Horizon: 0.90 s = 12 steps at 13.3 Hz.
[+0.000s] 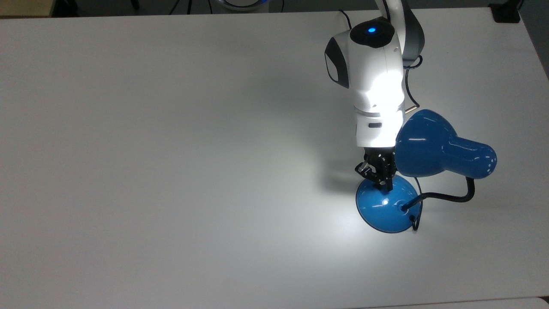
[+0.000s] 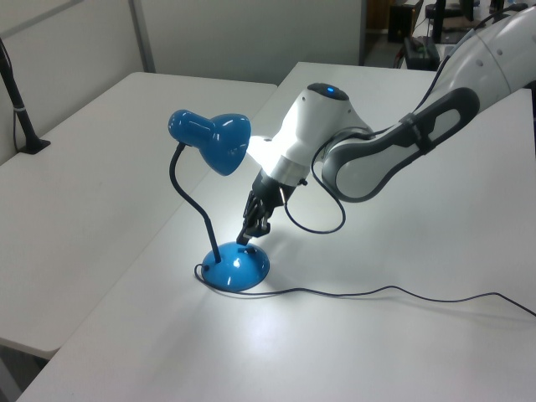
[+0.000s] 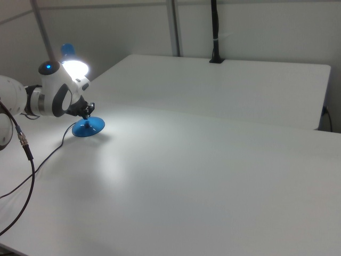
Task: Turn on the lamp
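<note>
Currently: lamp (image 1: 429,150), blue, lit, standing at the top view's right on white desk (image 1: 171,171). Pincer (image 1: 384,185) with fingers closed, empty, tips at the round base (image 2: 236,268), beneath the shade.

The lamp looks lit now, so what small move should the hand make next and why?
Probably lift straight up off the base. The lamp is casting bright light on the arm and table, and the hand sits at the base's top, so pressing further seems unneeded.
</note>
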### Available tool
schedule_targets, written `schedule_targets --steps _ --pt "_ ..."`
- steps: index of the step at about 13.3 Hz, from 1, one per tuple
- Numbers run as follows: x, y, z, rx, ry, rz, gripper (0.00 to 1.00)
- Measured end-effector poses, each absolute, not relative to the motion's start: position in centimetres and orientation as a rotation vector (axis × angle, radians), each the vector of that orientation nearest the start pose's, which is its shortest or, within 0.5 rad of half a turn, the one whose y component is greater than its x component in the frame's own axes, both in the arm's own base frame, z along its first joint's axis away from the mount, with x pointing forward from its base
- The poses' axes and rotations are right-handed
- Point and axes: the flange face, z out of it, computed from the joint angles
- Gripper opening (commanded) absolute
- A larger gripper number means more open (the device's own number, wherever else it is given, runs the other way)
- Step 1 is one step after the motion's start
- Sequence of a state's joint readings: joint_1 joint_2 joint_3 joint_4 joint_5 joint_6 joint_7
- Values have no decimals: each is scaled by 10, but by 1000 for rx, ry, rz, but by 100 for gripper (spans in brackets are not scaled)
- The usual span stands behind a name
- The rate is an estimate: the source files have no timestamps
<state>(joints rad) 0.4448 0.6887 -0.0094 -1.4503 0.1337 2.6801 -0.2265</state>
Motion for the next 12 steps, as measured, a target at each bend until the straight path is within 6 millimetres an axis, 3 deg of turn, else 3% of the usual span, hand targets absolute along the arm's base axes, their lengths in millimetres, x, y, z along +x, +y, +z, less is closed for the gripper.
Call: schedule_targets --steps 3,6,8,11,12 --pt "688 299 362 -2797 -752 -796 5" --pt "669 262 384 -2842 -640 -730 5" --pt "644 220 416 -2912 -480 -538 6" --pt "619 138 468 -2988 -237 -254 23" --pt "611 113 483 -2998 -188 -197 34"
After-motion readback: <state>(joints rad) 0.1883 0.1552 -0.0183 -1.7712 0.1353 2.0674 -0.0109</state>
